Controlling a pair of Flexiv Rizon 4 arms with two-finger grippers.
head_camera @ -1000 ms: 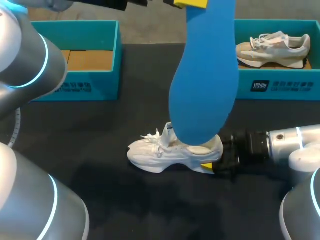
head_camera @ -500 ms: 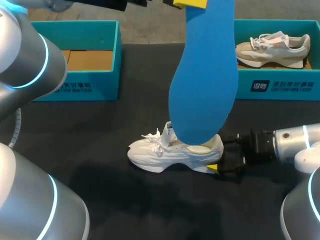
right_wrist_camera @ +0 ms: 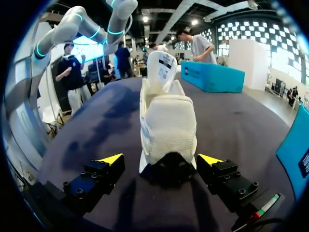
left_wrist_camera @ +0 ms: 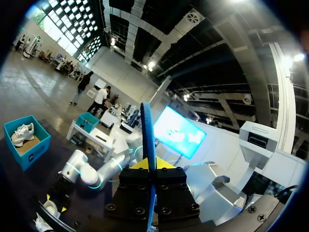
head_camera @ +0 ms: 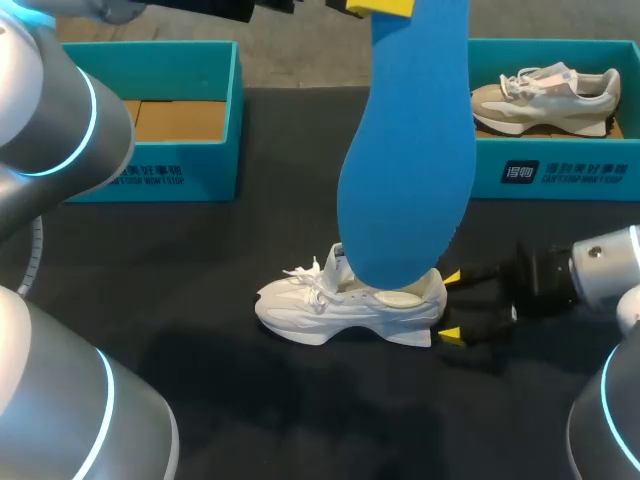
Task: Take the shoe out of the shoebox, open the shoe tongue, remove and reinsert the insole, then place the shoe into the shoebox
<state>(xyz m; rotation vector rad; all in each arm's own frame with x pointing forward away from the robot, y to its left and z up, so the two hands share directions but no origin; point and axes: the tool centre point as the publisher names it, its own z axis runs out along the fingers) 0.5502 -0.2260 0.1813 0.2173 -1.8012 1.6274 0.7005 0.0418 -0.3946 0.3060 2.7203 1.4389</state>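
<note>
A white shoe (head_camera: 345,305) lies on its sole on the black table, toe to the left. High above it my left gripper (head_camera: 380,6) is shut on the top end of a blue insole (head_camera: 405,150), which hangs down in front of the shoe's opening. In the left wrist view the insole (left_wrist_camera: 147,140) stands edge-on between the closed fingers of the left gripper (left_wrist_camera: 151,166). My right gripper (head_camera: 452,306) is open just behind the heel, not touching it. The heel (right_wrist_camera: 166,125) sits ahead of the right gripper (right_wrist_camera: 161,159), between its spread yellow tips.
An empty teal shoebox (head_camera: 180,165) stands at the back left. Another teal shoebox (head_camera: 560,170) at the back right holds a beige shoe (head_camera: 545,98). My left arm's links fill the near left corner.
My right gripper has let go of the shoe's heel, opened wide and drawn back to the right. The insole, the shoe and the left arm have stayed put.
</note>
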